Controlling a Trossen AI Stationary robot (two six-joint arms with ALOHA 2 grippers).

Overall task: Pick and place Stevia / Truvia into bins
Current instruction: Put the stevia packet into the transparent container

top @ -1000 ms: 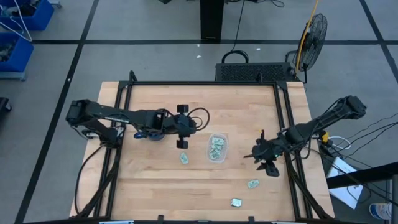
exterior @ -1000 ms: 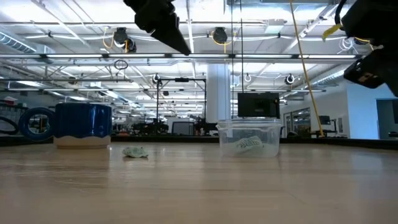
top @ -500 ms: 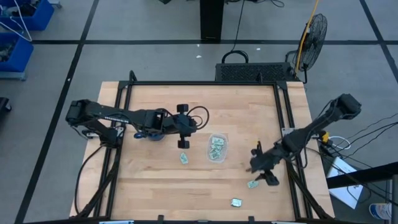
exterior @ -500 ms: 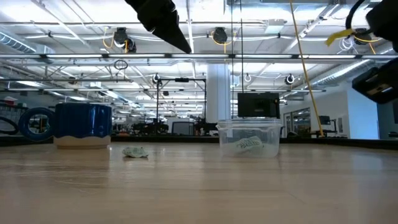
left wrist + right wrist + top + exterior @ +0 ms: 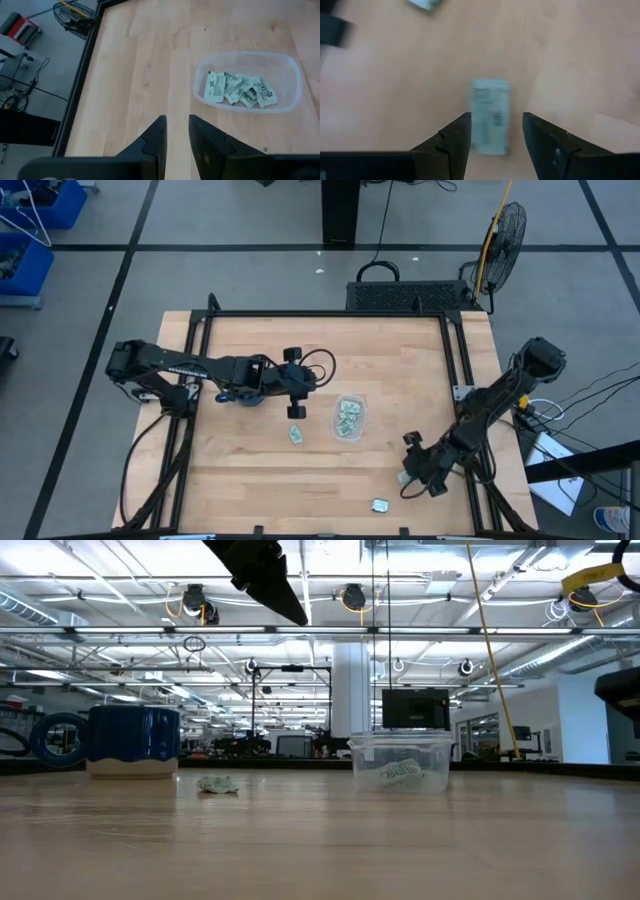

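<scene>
Nearest the front edge of the wooden surface (image 5: pixel 330 350) lies one loose packet (image 5: pixel 380 505), on its own. Just beyond it the right gripper (image 5: pixel 412 478) is low over a second packet (image 5: pixel 490 115), which shows between its two fingers (image 5: pixel 451 137); they are spread with the packet in the gap, and whether they touch it cannot be told. From above that packet is mostly hidden under the gripper.

Farther in, toward the middle, a third loose packet (image 5: pixel 296 435) lies flat on the wood, just beside the clear bin (image 5: pixel 349 418). So three packets are outside the bin. Inside the one bin sits a small heap of packets (image 5: pixel 240 89), about five as far as I can count from the left wrist view; they overlap, so the number is not sure. At table height the bin (image 5: pixel 399 762) shows its packets through the wall, and the crumpled loose packet (image 5: pixel 217 785) lies to one side of it.

The left gripper (image 5: pixel 294 383) hangs above the surface beyond that third packet, empty, its fingers (image 5: pixel 152 141) close together with only a narrow slit between them.

Behind it stands one dark blue mug (image 5: pixel 133 741), partly covered by the left arm from above. Off the far corner of the surface stands a floor fan (image 5: pixel 503 232).
</scene>
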